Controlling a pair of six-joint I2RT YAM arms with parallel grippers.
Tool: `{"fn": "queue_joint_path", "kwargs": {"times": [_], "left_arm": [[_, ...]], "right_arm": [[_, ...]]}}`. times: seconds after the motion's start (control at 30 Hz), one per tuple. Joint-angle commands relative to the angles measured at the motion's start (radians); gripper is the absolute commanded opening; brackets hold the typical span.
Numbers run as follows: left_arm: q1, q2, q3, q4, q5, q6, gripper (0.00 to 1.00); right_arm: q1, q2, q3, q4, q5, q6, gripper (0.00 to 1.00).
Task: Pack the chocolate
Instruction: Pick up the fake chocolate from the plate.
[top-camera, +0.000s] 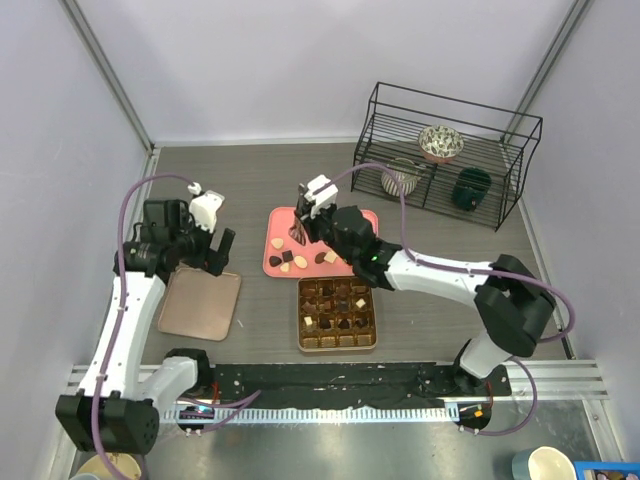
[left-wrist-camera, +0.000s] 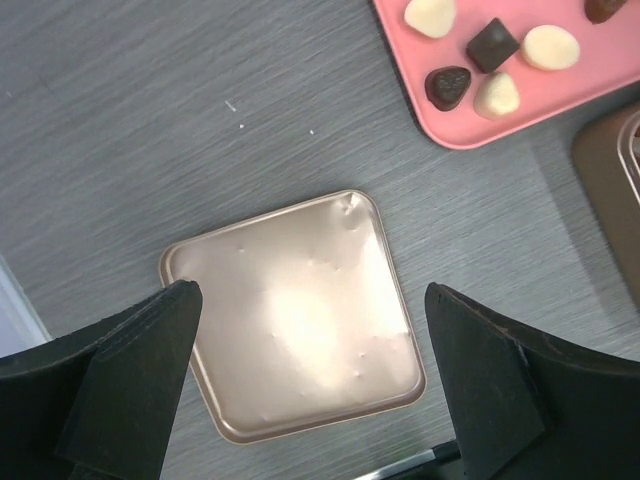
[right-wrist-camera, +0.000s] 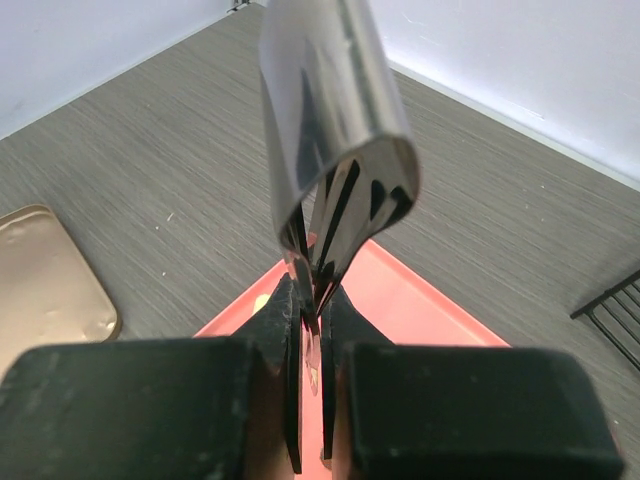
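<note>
My right pincer (right-wrist-camera: 312, 335) was closed tight on a pair of shiny metal tongs (right-wrist-camera: 335, 130). Its two fingers pressed the blades almost together, and the bent spring end stood up toward the wrist camera. The tips of the tongs pointed down and were hidden behind my own fingers, so I could not tell if they carried anything.

Under the tips lay the pink tray (top-camera: 362, 222). The loose chocolates (top-camera: 300, 260) were on it, dark ones and cream ones, in a loose row along the tray's near edge. This row ran from left to right across my reach. In the top view the tongs hung over the tray just behind the row, so the nearest pieces lay a little toward my base from the tips and below them. I judged that the coming move needed only a short pull back and a descent.

Just beside the near edge of the tray stood the gridded box (top-camera: 302, 345). Some cells held chocolates and some looked empty.

My right arm was clearly the nearer one. My left pincer (left-wrist-camera: 310, 292) hung wide open and held nothing. It was above the flat gold-brown lid (left-wrist-camera: 300, 340) on the worktop (left-wrist-camera: 150, 120), to the left of the tray.
</note>
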Motion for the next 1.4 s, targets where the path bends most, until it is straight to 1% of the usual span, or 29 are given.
{"fn": "queue_joint_path", "kwargs": {"times": [0.0, 0.1, 0.13, 0.4, 0.53, 0.6, 0.9, 1.13, 1.37], "left_arm": [[0.089, 0.056, 0.023, 0.04, 0.143, -0.002, 1.0], [0.09, 0.047, -0.001, 0.049, 0.152, 0.017, 1.0], [0.09, 0.039, -0.009, 0.054, 0.152, 0.022, 1.0], [0.09, 0.011, -0.018, 0.034, 0.157, 0.044, 1.0], [0.09, 0.013, -0.015, 0.032, 0.158, 0.051, 1.0], [0.09, 0.011, -0.015, 0.028, 0.158, 0.057, 1.0], [0.092, -0.002, -0.023, 0.025, 0.155, 0.077, 1.0], [0.09, -0.004, -0.024, 0.028, 0.158, 0.082, 1.0], [0.09, 0.001, -0.029, 0.055, 0.158, 0.073, 1.0]], "right_arm": [[0.043, 0.063, 0.025, 0.251, 0.078, -0.047, 0.01], [0.063, 0.108, 0.027, 0.304, 0.111, -0.063, 0.08], [0.069, 0.115, 0.028, 0.315, 0.121, -0.064, 0.13], [0.092, 0.146, 0.014, 0.36, 0.163, -0.052, 0.23], [0.103, 0.157, 0.0, 0.392, 0.187, -0.044, 0.34], [0.109, 0.161, 0.0, 0.394, 0.195, -0.041, 0.38], [0.12, 0.191, -0.009, 0.423, 0.213, -0.029, 0.4], [0.123, 0.226, -0.013, 0.472, 0.217, -0.029, 0.39], [0.126, 0.235, 0.013, 0.473, 0.203, -0.038, 0.38]]}}
